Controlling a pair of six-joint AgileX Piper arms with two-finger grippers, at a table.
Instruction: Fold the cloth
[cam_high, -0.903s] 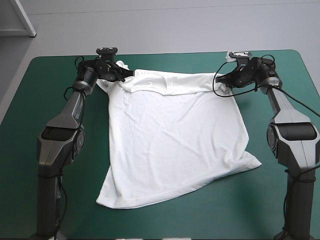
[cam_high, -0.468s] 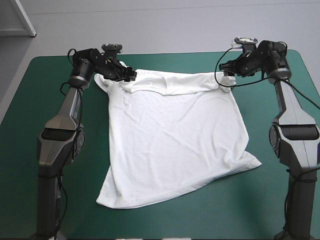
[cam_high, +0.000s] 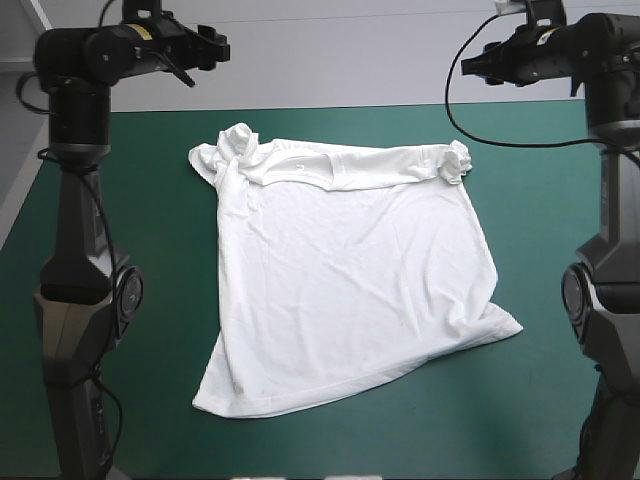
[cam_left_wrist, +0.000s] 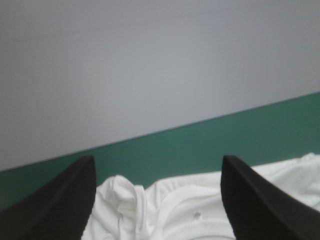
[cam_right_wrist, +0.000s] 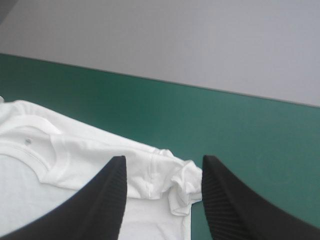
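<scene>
The left claw (cam_high: 212, 48) (cam_left_wrist: 157, 160) is released: its black fingers (cam_left_wrist: 55, 205) are seen standing wide apart, with nothing held between them and nothing touched. The right claw (cam_high: 478, 62) (cam_right_wrist: 164, 159) is likewise released, its fingers (cam_right_wrist: 235, 210) parted less widely, and no cloth is gripped. Both claws are held high, the left over the far left of the surface (cam_high: 150, 200) (cam_left_wrist: 225, 130) (cam_right_wrist: 250, 130) and the right over its far right, well apart from each other.

The T-shirt (cam_high: 350, 280) (cam_left_wrist: 180, 210) (cam_right_wrist: 75, 150) is spread flat on the middle of the surface, on the teal-green cover. Its collar (cam_high: 300, 165) is turned toward the far edge and its hem toward the near edge. The left sleeve (cam_high: 228, 150) is bunched in a knot at the far left corner of the cloth, and the right sleeve (cam_high: 455, 160) is crumpled at the far right corner. The near right corner of the hem is drawn out to the right. In each wrist view a bunched sleeve is seen under the claw, between its fingers.

Beyond the far edge of the surface, plain grey floor (cam_high: 330, 50) is seen.
</scene>
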